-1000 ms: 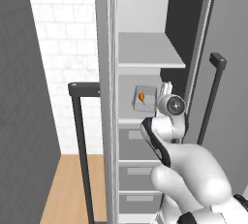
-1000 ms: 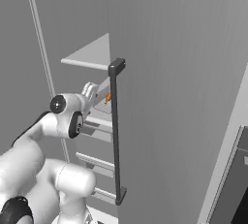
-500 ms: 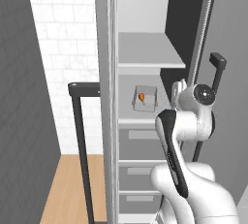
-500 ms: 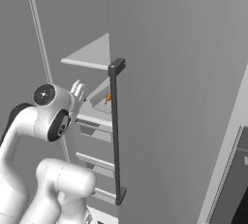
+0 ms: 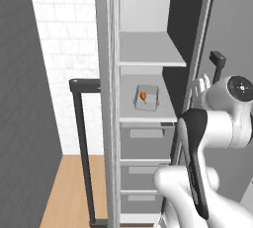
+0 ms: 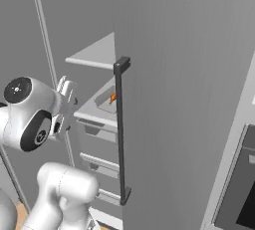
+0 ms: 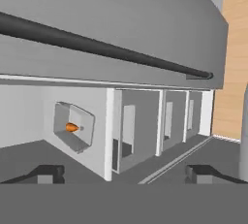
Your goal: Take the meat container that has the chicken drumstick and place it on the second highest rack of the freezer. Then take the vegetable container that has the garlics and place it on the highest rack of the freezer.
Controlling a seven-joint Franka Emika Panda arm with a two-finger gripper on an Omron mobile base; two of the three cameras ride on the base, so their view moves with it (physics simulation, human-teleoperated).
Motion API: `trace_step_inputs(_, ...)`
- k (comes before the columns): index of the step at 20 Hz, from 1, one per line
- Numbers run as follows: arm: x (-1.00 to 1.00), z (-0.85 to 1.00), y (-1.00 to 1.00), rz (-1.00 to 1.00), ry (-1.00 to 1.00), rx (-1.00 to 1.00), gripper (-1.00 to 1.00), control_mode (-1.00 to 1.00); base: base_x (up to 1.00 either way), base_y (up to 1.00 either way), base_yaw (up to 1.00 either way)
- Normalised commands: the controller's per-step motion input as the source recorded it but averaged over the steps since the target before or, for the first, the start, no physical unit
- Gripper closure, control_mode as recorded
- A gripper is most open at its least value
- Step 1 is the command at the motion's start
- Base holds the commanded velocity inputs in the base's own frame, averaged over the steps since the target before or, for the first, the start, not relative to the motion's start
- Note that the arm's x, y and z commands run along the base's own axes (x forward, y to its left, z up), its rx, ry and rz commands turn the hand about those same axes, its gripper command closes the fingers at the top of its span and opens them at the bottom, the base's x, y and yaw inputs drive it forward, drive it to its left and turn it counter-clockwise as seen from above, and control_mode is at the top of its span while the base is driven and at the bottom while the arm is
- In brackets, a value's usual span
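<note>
The freezer (image 5: 111, 74) stands open. A shallow grey meat container (image 5: 147, 97) rests on the second highest rack (image 5: 128, 104), just above grey drawers, and holds the small orange chicken drumstick (image 5: 143, 95). The highest rack (image 5: 148, 49) above it is bare. From the right, the container (image 6: 110, 102) and drumstick (image 6: 113, 97) peek out behind the black bar handle (image 6: 121, 129). My gripper (image 5: 201, 86) hangs outside the freezer, right of the shelf and apart from the container. In the hand view the gripper (image 7: 125, 174) is open with nothing between its fingertips (image 7: 46, 173), and the container (image 7: 72, 127) lies well ahead. The garlics are out of view.
A grey door with a long black handle (image 5: 81, 153) stands open at the left, beside a white tiled wall (image 5: 64, 39). Grey drawers (image 5: 143, 168) fill the freezer below the shelves. A tall grey cabinet front (image 6: 189, 99) rises at the right. Wood floor (image 5: 64, 187) lies below.
My gripper has drawn back out of the freezer, to the right and away from the container. The container with the drumstick stays on the lower shelf.
</note>
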Motion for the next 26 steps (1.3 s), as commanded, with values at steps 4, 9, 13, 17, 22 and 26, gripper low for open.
trace_step_inputs(4,0.0,0.0,0.0,0.0,0.0,0.0,-1.0,1.0,-1.0,-0.81,0.0)
trace_step_inputs(9,0.0,0.0,0.0,0.0,0.0,0.0,-1.0,1.0,-0.66,-1.0,-0.01)
trace_step_inputs(13,0.0,0.0,0.0,0.0,0.0,0.0,-1.0,1.0,-0.48,-1.0,-0.02)
trace_step_inputs(17,0.0,0.0,0.0,0.0,0.0,0.0,-1.0,1.0,-0.25,-1.0,-0.1)
trace_step_inputs(22,0.0,0.0,0.0,0.0,0.0,0.0,-1.0,1.0,-0.31,-1.0,-0.11)
trace_step_inputs(26,0.0,0.0,0.0,0.0,0.0,0.0,-1.0,1.0,-0.1,-1.0,-0.08)
